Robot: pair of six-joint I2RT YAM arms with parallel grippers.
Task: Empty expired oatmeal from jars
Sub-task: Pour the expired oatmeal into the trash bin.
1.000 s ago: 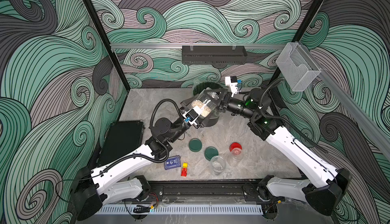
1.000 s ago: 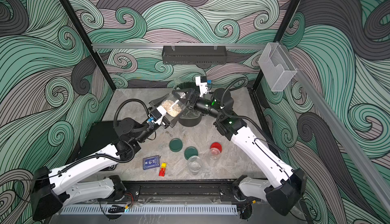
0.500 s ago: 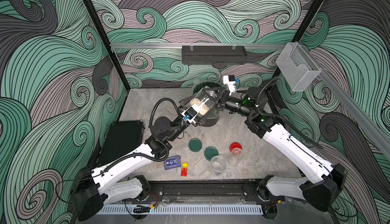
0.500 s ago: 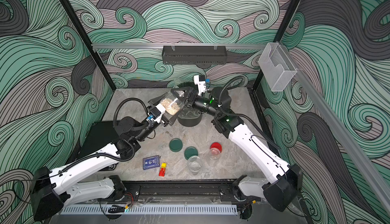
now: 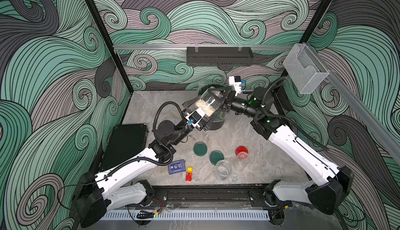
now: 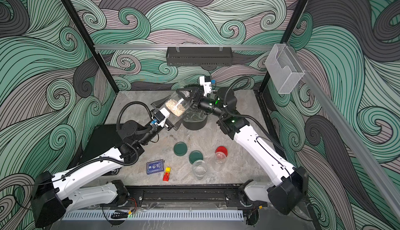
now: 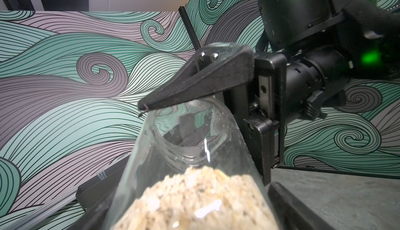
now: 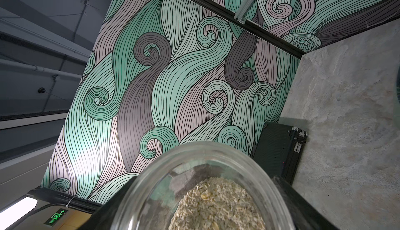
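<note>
Top views: right tool [image 5: 217, 98] pinches jar [image 5: 206, 105] at its neck over bin [image 5: 216, 125] rim, left tool [image 5: 200, 113] spread around its base.

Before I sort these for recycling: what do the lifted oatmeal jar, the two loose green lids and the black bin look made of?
Clear round jar of oatmeal: glass or hard clear plastic; see-through, sharp glints, thick rim.
Two dark green round lids: probably plastic, possibly painted metal; flat, even, dull sheen.
Black round bin: likely matte plastic; uniform, no shine.
</note>
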